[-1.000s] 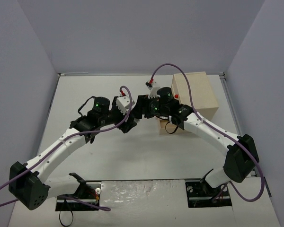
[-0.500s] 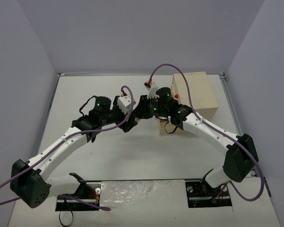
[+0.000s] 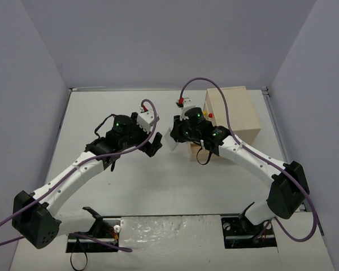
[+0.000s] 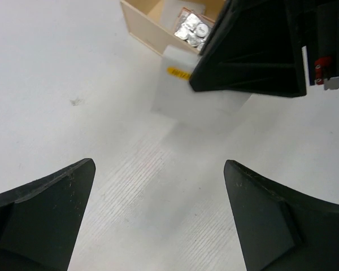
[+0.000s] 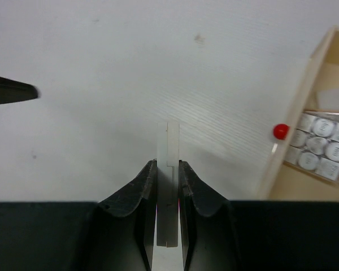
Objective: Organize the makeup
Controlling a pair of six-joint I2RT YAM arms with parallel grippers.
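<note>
The right gripper (image 5: 168, 166) has its two fingers pressed onto a thin white card (image 5: 172, 135), one finger on each flat side. The card stands up on its thin edge between them. Its long side points straight out past the fingertips, and a good bit of it sticks out in front. I cannot tell if its bottom edge touches the table (image 3: 130, 186) or hangs just above it. The open drawer (image 5: 299, 110) is the place that matters. It lies off to the right of these fingers, close by but not touching the card. Its wooden side wall faces the card, and a little red knob (image 5: 279, 131) sits on that wall. Inside the drawer lies a palette (image 5: 322, 147) with rows of small round silver pans. So I think the card has to go sideways to the right, over that wall, and then down next to the palette. Because the card is held on edge, I think it may need to tip flat first, or it could catch on the wall. The left gripper (image 4: 158, 164) has its fingers spread wide and holds nothing. It is on the far side of the card from the drawer, near the card's flat face. The right arm is the nearer one to the drawer, and it already has the card.
</note>
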